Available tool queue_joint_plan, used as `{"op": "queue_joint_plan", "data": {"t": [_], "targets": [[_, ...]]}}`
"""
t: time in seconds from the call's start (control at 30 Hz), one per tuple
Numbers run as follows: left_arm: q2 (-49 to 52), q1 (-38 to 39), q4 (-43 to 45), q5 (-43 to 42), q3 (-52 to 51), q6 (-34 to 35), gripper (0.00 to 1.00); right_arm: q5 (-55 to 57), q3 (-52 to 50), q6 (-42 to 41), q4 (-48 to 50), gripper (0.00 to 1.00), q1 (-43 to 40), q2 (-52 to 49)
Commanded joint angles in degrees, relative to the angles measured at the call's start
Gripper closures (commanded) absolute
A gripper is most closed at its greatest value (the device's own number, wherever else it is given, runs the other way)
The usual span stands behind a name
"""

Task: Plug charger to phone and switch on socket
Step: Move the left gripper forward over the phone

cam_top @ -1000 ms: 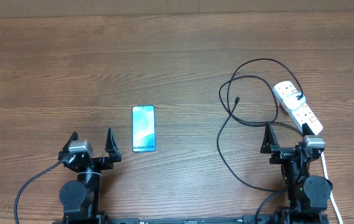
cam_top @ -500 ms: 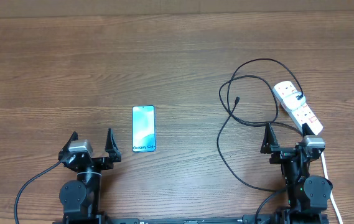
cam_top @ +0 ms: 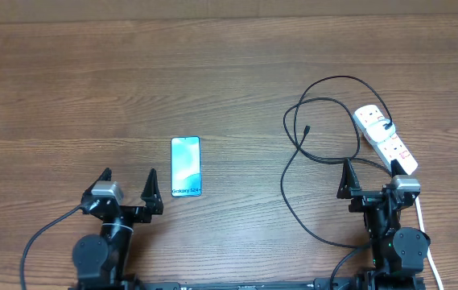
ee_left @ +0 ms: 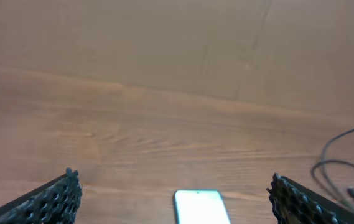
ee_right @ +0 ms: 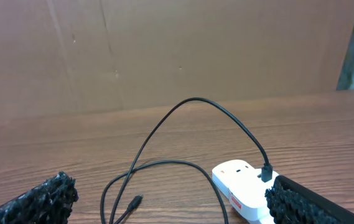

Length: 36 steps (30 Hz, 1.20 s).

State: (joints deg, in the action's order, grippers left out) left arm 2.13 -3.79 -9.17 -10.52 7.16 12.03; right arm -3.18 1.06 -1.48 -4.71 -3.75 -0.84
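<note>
The phone (cam_top: pixel 186 167) lies flat on the wooden table, its "Galaxy S24" end nearest me. My left gripper (cam_top: pixel 129 174) is open and empty, just left of and nearer than the phone. The left wrist view shows the phone's far end (ee_left: pixel 200 208) between the wide-apart fingers (ee_left: pixel 46 202). The charger (cam_top: pixel 325 121) lies in loose loops at the right, with its plug tip (cam_top: pixel 305 129) free on the table. Its other end sits in the socket (cam_top: pixel 385 138). My right gripper (cam_top: pixel 369 173) is open and empty, near the strip's close end.
The right wrist view shows the plug tip (ee_right: pixel 135 202), the cable loops (ee_right: pixel 164 163) and the socket (ee_right: pixel 242 180) ahead of the open fingers (ee_right: pixel 33 202). A brown wall stands behind the table's far edge. The strip's white cord (cam_top: pixel 420 211) runs down by the right arm.
My left gripper has shifted a little to the right, closer to the phone. The right arm, the phone, the cable and the strip have not moved.
</note>
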Motion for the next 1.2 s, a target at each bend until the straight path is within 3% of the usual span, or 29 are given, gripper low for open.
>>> {"op": "queue_joint_plan", "data": {"t": [0.0, 0.17, 0.43, 0.63, 0.77, 1.07, 1.17], "targets": [[4.07, -0.28, -1.68, -1.79, 8.59, 1.27, 0.00, -0.33, -0.61, 0.24, 0.28, 0.00, -0.13, 0.61], [16.92, -0.26, -9.97, -3.72, 21.20, 1.27, 0.00, -0.35, -0.61, 0.24, 0.28, 0.00, -0.13, 0.61], [43.43, 2.03, -30.45, -5.55, 47.52, 1.18, 0.00, -0.33, -0.61, 0.24, 0.28, 0.00, -0.13, 0.61], [60.15, 11.80, -46.56, 5.84, 64.89, 0.39, 0.00, -0.33, -0.61, 0.24, 0.28, 0.00, -0.13, 0.61], [68.04, 18.08, -51.23, 13.92, 67.47, 0.63, 0.00, -0.35, -0.61, 0.24, 0.28, 0.00, -0.13, 0.61], [83.97, 18.82, -52.54, 13.29, 66.82, 6.47, 0.01, -0.33, -0.61, 0.24, 0.28, 0.00, -0.13, 0.61], [89.68, 18.82, -51.63, 9.03, 66.82, 6.64, 0.01, -0.33, -0.61, 0.24, 0.28, 0.00, -0.13, 0.61]]}}
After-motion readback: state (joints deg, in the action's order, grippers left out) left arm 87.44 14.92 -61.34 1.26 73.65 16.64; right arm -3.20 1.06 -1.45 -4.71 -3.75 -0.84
